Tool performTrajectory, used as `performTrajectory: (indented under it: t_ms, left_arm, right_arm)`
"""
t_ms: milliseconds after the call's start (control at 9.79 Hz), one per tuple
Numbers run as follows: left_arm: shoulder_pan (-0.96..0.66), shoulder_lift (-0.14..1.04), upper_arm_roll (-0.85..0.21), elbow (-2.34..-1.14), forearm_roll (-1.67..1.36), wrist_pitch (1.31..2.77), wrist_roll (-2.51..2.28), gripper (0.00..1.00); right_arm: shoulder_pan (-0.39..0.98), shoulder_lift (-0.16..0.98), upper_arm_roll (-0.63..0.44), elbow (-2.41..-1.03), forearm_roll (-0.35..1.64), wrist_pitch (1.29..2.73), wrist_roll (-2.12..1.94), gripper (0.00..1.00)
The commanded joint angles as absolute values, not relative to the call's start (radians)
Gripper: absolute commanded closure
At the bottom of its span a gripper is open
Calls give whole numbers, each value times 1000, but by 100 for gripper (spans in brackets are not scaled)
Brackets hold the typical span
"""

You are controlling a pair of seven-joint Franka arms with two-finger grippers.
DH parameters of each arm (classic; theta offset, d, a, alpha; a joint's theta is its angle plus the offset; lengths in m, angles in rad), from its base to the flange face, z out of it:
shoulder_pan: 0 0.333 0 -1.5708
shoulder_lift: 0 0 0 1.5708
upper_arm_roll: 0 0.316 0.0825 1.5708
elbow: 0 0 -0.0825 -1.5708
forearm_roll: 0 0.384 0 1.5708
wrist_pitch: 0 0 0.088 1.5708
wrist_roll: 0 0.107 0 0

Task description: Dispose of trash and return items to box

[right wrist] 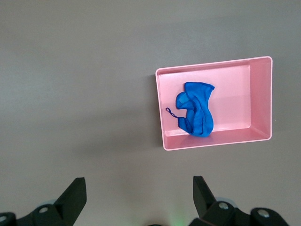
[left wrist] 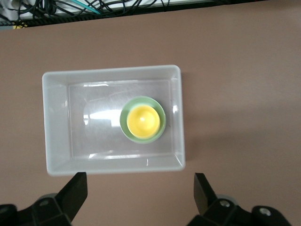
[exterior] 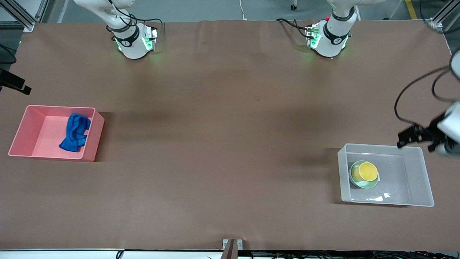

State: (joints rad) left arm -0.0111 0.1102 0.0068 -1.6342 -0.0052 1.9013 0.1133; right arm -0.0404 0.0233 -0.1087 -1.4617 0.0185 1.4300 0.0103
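A wide bench (exterior: 230,144) covered in brown carries two bins, one at each end. Toward the right arm's end sits a pink bin (exterior: 25,126), and inside it the royal-blue fabric (exterior: 74,133) lies crumpled against the wall that faces the middle of the bench, its thin string trailing out onto the bin's floor. Toward the left arm's end sits the clear plastic box (exterior: 420,172). In it the mint-green bowl (exterior: 355,180) rests on the floor near the wall that faces the middle of the bench, and the yellow cup (exterior: 367,171) stands inside the bowl.

The left gripper (exterior: 418,138) hangs in the air over the box's rim, its jaws spread wide and holding nothing. The right gripper (right wrist: 136,195) hovers high above bare bench beside the pink bin, jaws likewise wide apart and empty.
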Motion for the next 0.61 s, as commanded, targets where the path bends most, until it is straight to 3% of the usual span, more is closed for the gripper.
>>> performTrajectory:
  t_ms: [0, 204, 511]
  left_arm:
    - [-12, -50, -46, -1749, 43, 1800, 34, 0]
    - [-17, -90, -51, -1705, 28, 1679, 41, 0]
    - [-40, -6, -43, -1501, 18, 1524, 40, 0]
  right_arm:
    - [-43, 20, -100, -1457, 17, 1427, 2, 0]
    - [-38, 20, -97, -1456, 17, 1428, 2, 0]
    - [-35, 20, -86, -1456, -4, 1433, 3, 0]
